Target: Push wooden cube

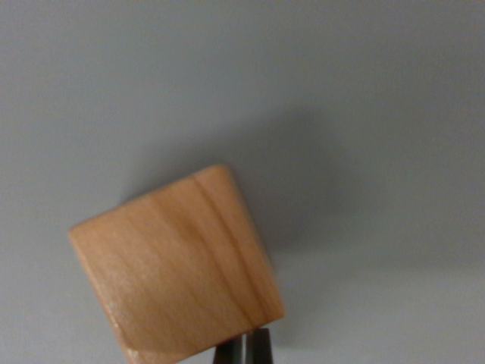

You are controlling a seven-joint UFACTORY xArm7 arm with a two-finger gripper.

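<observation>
— Pale wood with a warm orange-tan grain: that is the wooden cube [178,265], and it fills much of the lower left of the wrist view. Do you see how it sits?

— Turned, not square to the frame. One corner points up near the middle of the picture, another reaches toward the wrist view's left, and its lower part runs off the bottom edge. A darker streak of grain crosses the top face on the side toward the wrist view's right.

— What is it resting on?

— A plain grey surface [364,98], matte and even. None of that surface's edges or corners show, so I cannot place the cube against them. A soft shadow falls from the cube up and toward the wrist view's right.

— And the gripper?

— Only a sliver of the gripper [244,349] shows, at the bottom edge just right of centre: dark metal tips with a thin pale line between them. They look drawn close together, with nothing pinched between them.

— Touching the cube?

— The tips sit right at the cube's lower right corner, meeting it in the picture. Whether they truly press on the wood, the blur does not let me say.
</observation>
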